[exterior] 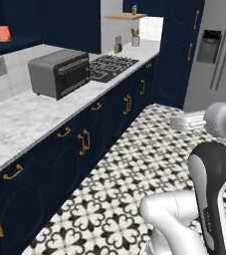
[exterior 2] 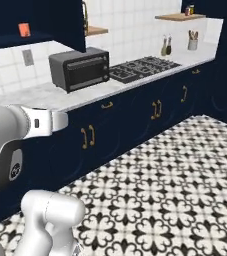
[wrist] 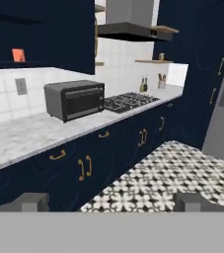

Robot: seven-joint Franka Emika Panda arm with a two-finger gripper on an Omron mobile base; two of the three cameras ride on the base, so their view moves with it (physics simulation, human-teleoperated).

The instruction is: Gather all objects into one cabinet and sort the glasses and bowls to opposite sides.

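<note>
One orange-red glass [exterior: 4,33] [exterior 2: 24,29] [wrist: 18,55] stands on the navy shelf inside the open wall cabinet [exterior: 15,46] [wrist: 39,63], high at the left above the counter. The cabinet's door [wrist: 69,34] stands open beside it, and its brass handle [exterior 2: 85,17] shows. My gripper [wrist: 113,202] is open with nothing between its fingertips [wrist: 32,201]. It hangs over the floor in front of the counter, far from the glass and well below it. The bowls are out of view.
A grey toaster oven [exterior: 59,72] [wrist: 76,99] sits on the marble counter [exterior: 20,119], with a gas hob [exterior: 109,64] beyond it. Navy floor cabinets [exterior: 84,144] line the left. A steel fridge [exterior: 219,50] stands far right. Patterned tiled floor [exterior 2: 175,190] spreads ahead.
</note>
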